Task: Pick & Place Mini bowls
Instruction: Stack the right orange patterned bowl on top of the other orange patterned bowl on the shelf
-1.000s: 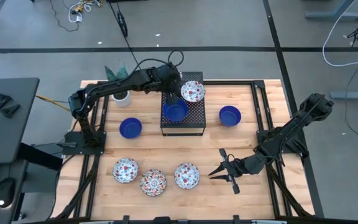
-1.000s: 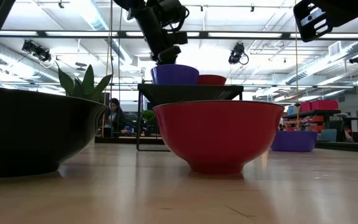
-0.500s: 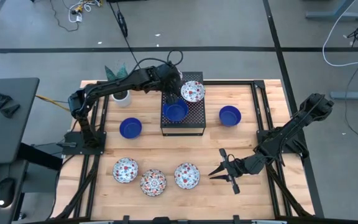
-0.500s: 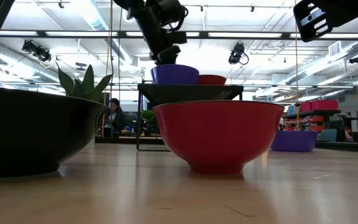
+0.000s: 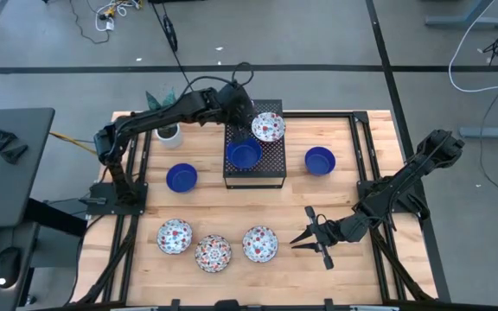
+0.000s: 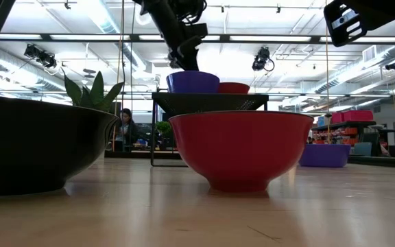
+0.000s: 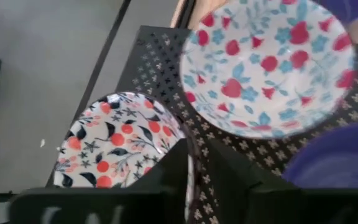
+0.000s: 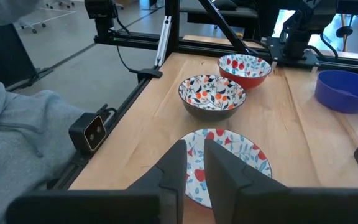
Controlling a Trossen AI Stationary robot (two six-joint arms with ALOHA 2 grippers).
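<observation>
The left hand point(image 5: 242, 111), its fingers narrowly parted astride the rim of a floral mini bowl point(image 7: 114, 146) on the black perforated box point(image 5: 254, 173) near the bench's far edge, should clamp squarely, then lift straight; the right hand point(image 5: 299, 239) waits, narrow, empty.

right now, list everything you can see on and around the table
blue mini bowls: 3, cobalt; one on the box, one on the table at each side of it
front patterned mini bowls: 3, white with floral print, red and blue on the outer two, orange and black on the middle one; in a row at the table's near edge
box patterned mini bowls: 2, floral; on the far part of the box
black perforated box: 1, black; middle of the table's far edge
plant pot: 1, white, green leaves; far left corner
table: 1, light wood
grey sleeve: 1, grey; beside the table
left end effector: 1, dark; over the box's far left
right end effector: 1, dark; near right, by the front row
</observation>
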